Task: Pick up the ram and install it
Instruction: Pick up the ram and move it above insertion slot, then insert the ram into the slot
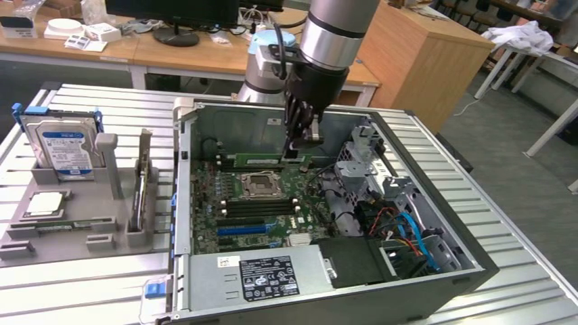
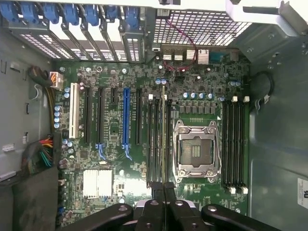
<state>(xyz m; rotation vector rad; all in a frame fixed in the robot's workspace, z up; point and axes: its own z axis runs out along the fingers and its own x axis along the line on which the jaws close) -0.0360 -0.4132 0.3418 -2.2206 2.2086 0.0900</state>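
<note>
The power supply lies nearest the exterior camera, at 6 o'clock inside the open computer case. The case rests on its side on the slatted table, so the motherboard faces up and can be reached from above.

At 9 o'clock of the case, a grey parts fixture presents components for pickup. The hard drive stands upright in a cradle. The square processor chip lies flat in a recess at the drive's 6 o'clock.

Inside the case, the CPU socket sits near the board's centre and appears unpopulated. A bank of black memory slots runs alongside it, between the socket and a blue expansion slot.

The arm reaches into the case from 12 o'clock. The gripper has its fingers together, clamped on the ram near one end. The ram extends from the fingers toward 9 o'clock, level and parallel to the slots. In the wrist view it shows edge-on as a thin line running out from the fingertips, aligned over that slot bank. It is likely held on edge so that the contact edge enters a slot squarely. The ram appears raised above the board. Whether its lower edge touches a slot cannot be told.

At 3 o'clock of the case, a metal drive cage and a bundle of blue and red cables lie well apart from the ram.
</note>
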